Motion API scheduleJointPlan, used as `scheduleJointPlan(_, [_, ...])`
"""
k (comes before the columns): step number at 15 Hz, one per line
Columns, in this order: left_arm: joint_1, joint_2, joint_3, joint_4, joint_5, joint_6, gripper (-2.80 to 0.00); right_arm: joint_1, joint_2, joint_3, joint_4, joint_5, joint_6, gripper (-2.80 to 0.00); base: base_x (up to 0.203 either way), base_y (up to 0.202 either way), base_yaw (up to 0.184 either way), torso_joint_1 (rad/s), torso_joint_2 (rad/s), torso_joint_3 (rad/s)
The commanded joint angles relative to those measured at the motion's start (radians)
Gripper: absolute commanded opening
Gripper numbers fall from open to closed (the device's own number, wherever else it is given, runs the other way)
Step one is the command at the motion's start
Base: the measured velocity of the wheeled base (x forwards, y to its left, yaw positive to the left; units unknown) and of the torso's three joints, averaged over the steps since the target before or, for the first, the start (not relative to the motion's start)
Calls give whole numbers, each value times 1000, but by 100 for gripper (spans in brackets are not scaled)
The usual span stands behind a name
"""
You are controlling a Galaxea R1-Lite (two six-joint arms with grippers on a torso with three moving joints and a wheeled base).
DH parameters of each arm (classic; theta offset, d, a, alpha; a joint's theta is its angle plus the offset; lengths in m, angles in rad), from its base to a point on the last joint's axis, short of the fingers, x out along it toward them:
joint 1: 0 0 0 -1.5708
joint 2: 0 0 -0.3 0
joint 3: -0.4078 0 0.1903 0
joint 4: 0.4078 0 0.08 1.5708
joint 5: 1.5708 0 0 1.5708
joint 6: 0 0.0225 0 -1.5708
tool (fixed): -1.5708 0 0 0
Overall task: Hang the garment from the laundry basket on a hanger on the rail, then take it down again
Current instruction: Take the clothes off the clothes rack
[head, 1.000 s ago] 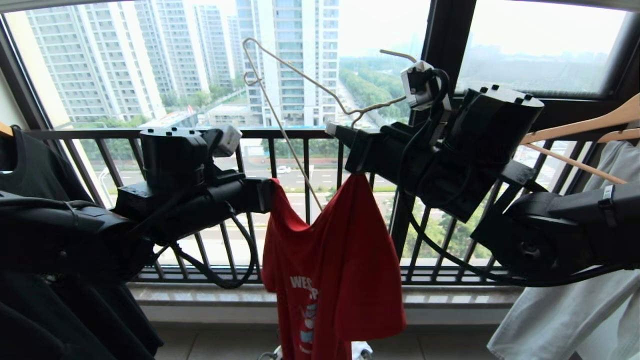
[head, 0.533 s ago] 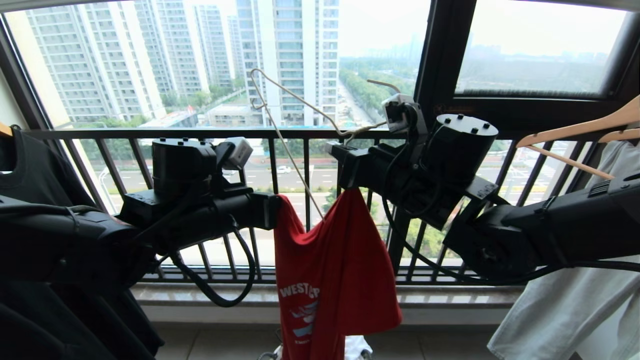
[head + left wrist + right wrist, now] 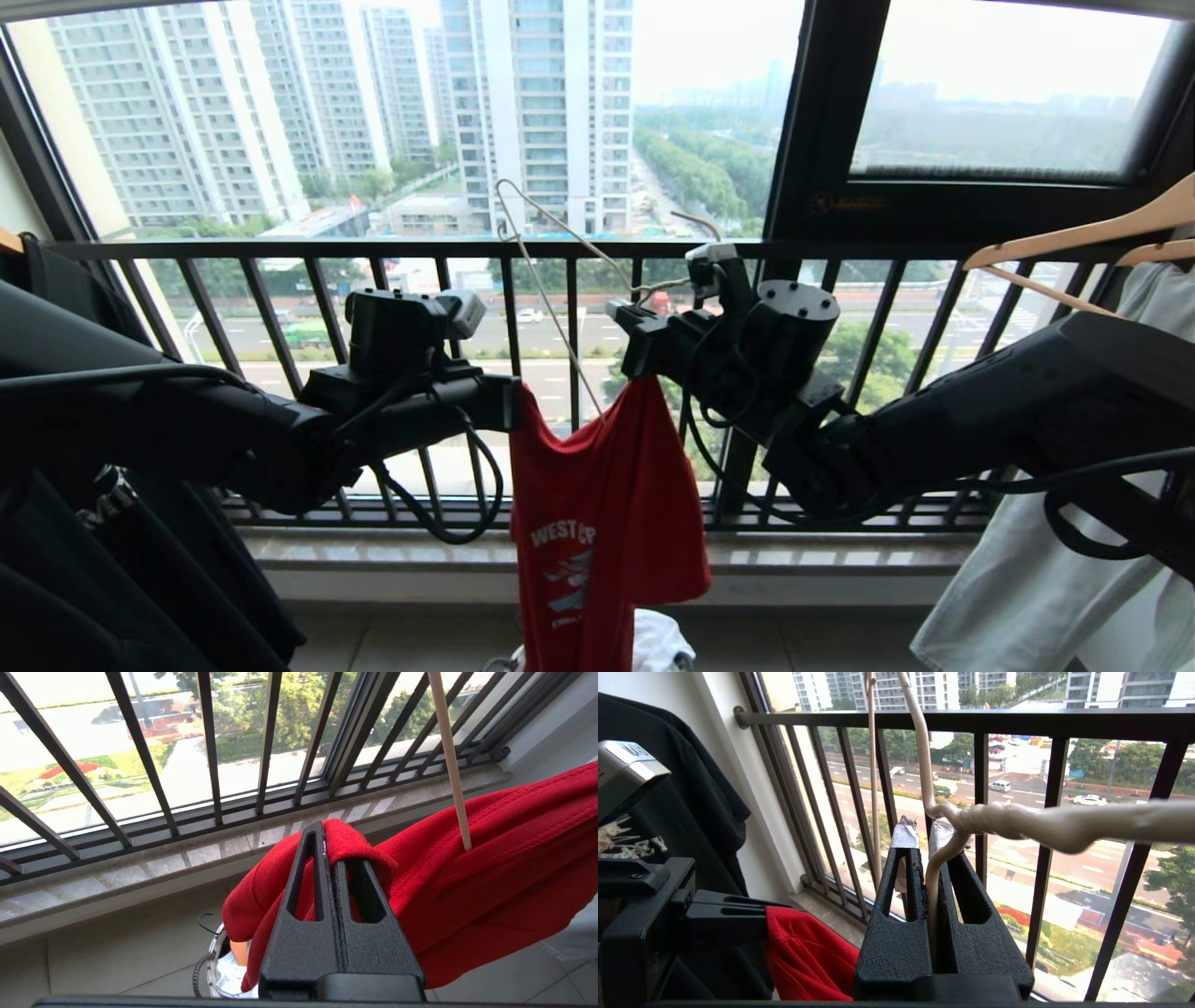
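Against a black window railing (image 3: pixel 579 250) filling the head view, a red T-shirt (image 3: pixel 602 523) hangs at lower centre between two arms. The left gripper (image 3: pixel 509 403), centre-left, has its jaws clamped on the shirt's edge; the right gripper (image 3: pixel 624 315), centre, has its jaws closed on the wire hanger (image 3: pixel 551 308) at its twisted neck. The left wrist view shows the laundry basket (image 3: pixel 209 970) on the floor beneath the shirt.

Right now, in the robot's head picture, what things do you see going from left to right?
Black T-shirt → left gripper → red T-shirt → right gripper clamping the wire hanger → wooden hangers → pale grey garment.
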Motion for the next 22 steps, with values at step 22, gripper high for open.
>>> scheduleJointPlan(22, [16, 373, -148, 25, 200, 59, -280, -39, 106, -58, 108, -3, -9, -280, 0, 0, 0, 0, 0, 0])
